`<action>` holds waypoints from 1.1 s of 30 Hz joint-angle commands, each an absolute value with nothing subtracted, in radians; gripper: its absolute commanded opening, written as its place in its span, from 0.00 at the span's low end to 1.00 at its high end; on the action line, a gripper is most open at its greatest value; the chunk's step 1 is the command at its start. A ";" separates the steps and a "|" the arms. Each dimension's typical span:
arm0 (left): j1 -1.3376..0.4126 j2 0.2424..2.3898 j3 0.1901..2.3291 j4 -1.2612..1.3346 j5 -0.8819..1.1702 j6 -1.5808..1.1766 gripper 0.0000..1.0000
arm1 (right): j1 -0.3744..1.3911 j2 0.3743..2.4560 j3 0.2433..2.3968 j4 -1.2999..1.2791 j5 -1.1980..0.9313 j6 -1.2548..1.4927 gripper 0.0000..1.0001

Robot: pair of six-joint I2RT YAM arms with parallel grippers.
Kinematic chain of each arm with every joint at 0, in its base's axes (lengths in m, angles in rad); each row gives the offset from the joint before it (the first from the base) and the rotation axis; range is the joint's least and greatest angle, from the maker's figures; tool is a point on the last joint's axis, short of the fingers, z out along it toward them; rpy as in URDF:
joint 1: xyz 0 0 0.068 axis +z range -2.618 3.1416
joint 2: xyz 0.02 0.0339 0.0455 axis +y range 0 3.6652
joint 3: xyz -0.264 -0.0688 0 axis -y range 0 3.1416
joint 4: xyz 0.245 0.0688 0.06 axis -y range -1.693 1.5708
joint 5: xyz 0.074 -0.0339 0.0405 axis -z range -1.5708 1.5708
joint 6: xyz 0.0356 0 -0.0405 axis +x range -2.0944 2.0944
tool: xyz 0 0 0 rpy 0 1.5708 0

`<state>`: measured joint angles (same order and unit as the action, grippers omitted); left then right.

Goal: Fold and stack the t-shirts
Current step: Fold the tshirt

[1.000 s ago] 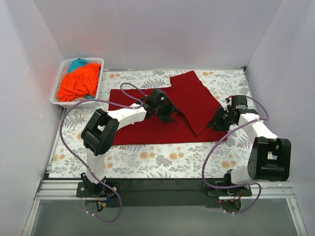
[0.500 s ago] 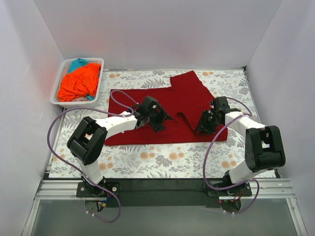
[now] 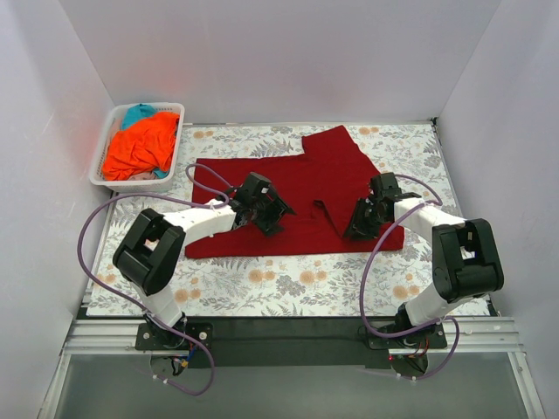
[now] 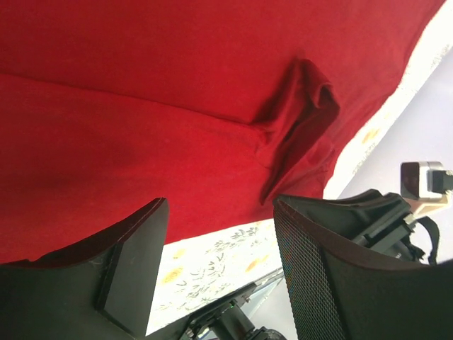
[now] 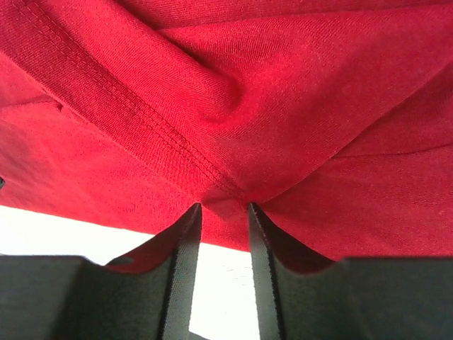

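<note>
Lab test booth, plain white walls (image 3: 262,52)

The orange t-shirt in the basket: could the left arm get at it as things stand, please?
Probably yes: the orange t-shirt lies on top in the open white basket, and the left gripper is open and empty.

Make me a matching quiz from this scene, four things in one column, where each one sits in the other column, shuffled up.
Things:
1. red shirt
2. orange shirt
3. teal shirt
4. basket

Places:
A. at the far left corner
B. spread out on the tablecloth
C. on top of the pile in the basket
D. peeking out at the basket's far end, behind the orange one

Pairs: 1-B, 2-C, 3-D, 4-A
</note>
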<state>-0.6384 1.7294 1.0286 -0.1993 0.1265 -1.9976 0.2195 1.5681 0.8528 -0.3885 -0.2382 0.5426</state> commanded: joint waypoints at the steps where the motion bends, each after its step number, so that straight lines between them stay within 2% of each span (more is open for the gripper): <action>1: -0.634 1.672 1.025 -0.210 0.112 -2.068 0.59 | 0.224 1.542 0.870 -0.385 -0.232 0.558 0.42; 19: -0.623 1.701 1.003 -0.239 0.107 -2.085 0.58 | 0.233 1.552 0.828 -0.374 -0.184 0.565 0.36; 22: -0.620 1.709 0.996 -0.244 0.113 -2.088 0.58 | 0.232 1.559 0.841 -0.374 -0.186 0.563 0.30; 23: -0.618 1.716 0.993 -0.248 0.117 -2.092 0.58 | 0.232 1.562 0.848 -0.374 -0.186 0.563 0.24; 28: -0.612 1.721 0.973 -0.249 0.127 -2.095 0.58 | 0.233 1.560 0.867 -0.376 -0.184 0.566 0.09; 29: -0.614 1.720 0.973 -0.250 0.127 -2.095 0.57 | 0.232 1.563 0.871 -0.376 -0.184 0.566 0.03; 33: -0.611 1.717 0.965 -0.250 0.126 -2.095 0.57 | 0.233 1.559 0.897 -0.377 -0.181 0.572 0.01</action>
